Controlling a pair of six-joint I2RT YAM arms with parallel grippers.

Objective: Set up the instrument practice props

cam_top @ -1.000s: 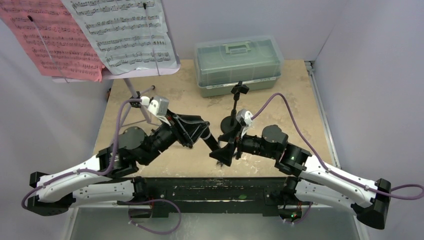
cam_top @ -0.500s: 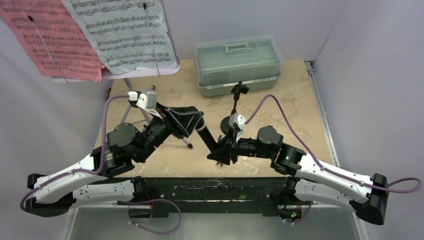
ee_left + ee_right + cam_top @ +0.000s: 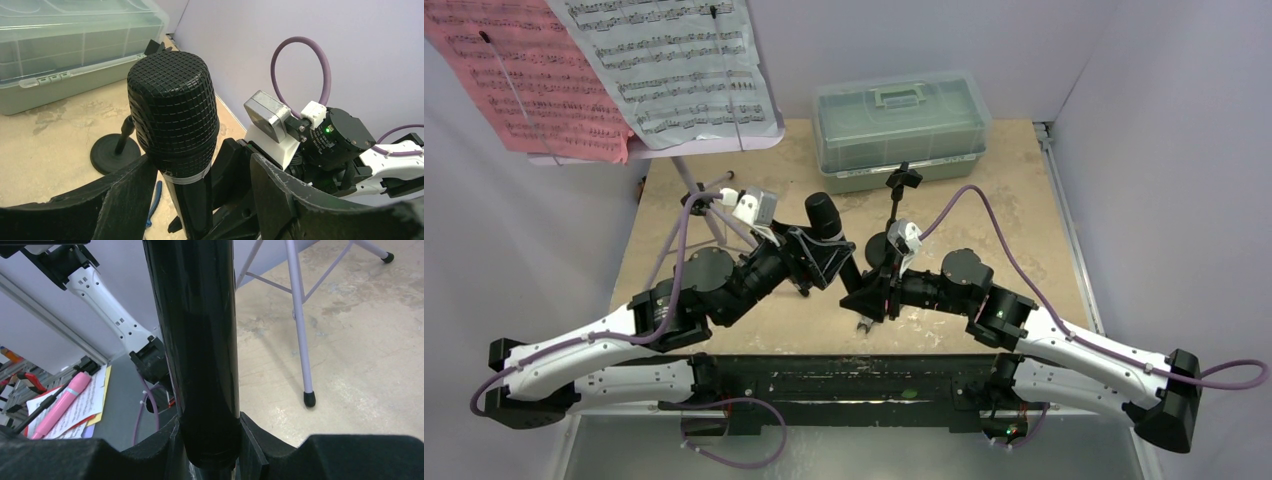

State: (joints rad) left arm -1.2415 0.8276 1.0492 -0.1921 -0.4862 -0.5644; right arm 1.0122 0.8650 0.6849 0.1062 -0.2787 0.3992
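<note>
Angled inward, nearly touching: right gripper (image 3: 209,437) grasps microphone (image 3: 172,100); left gripper (image 3: 200,170) loose around it.

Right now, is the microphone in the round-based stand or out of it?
Out. The microphone is clamped by its handle in the right gripper, while the black round-based stand stands apart, holding nothing.

Black microphone (image 3: 172,115) aloft, head up; round-based stand (image 3: 114,155) near; sheets (image 3: 674,60) on lilac stand (image 3: 298,315).

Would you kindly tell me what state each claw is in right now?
Left claw: open, fingers apart around the black mesh-headed microphone.
Right claw: closed, gripping that microphone's handle.
</note>
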